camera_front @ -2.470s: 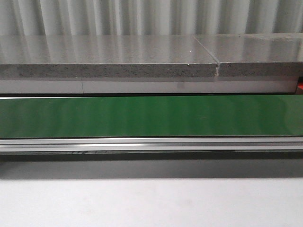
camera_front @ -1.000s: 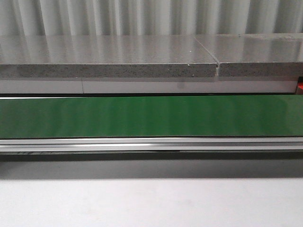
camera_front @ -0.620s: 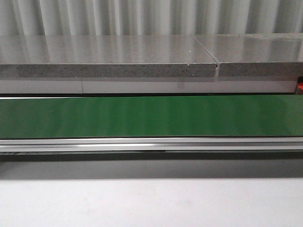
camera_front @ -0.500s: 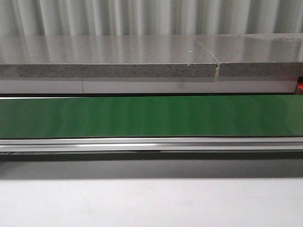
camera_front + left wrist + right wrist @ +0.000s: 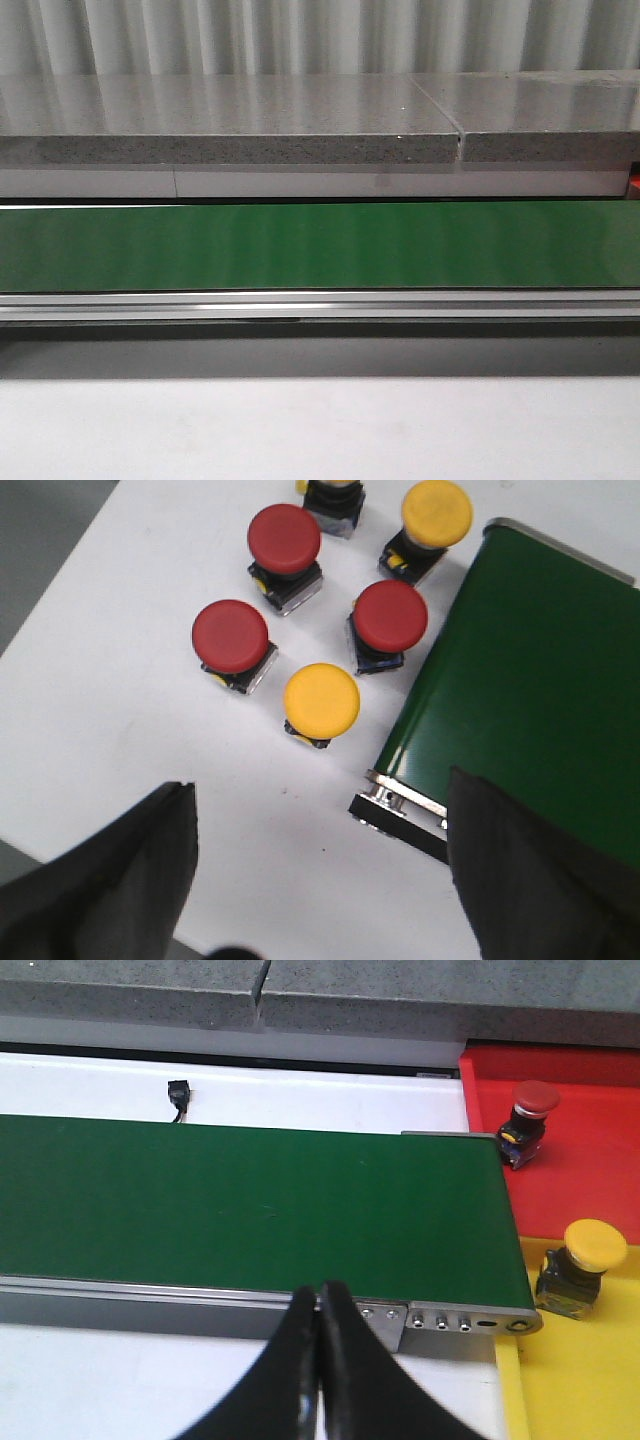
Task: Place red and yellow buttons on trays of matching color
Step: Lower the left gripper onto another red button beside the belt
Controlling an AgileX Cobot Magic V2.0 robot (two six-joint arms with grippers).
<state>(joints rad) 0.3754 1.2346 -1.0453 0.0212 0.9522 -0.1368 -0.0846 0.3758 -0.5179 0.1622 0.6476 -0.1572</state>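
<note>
In the left wrist view, several loose buttons stand on the white table beside the end of the green belt (image 5: pixel 520 690): three red buttons (image 5: pixel 231 637) (image 5: pixel 285 540) (image 5: pixel 391 615) and two yellow ones (image 5: pixel 321 699) (image 5: pixel 436 511). My left gripper (image 5: pixel 320 855) is open and empty above the table, short of the nearest yellow button. In the right wrist view, a red button (image 5: pixel 527 1110) stands on the red tray (image 5: pixel 590 1160) and a yellow button (image 5: pixel 585 1260) on the yellow tray (image 5: pixel 570 1380). My right gripper (image 5: pixel 320 1310) is shut and empty over the belt's near rail.
The green conveyor belt (image 5: pixel 320 245) runs across the front view with a metal rail (image 5: pixel 320 305) in front and a grey stone ledge (image 5: pixel 230 150) behind. A small black connector (image 5: pixel 178 1091) lies on the white surface beyond the belt. A dark-based button (image 5: pixel 333 492) is cut off by the frame edge.
</note>
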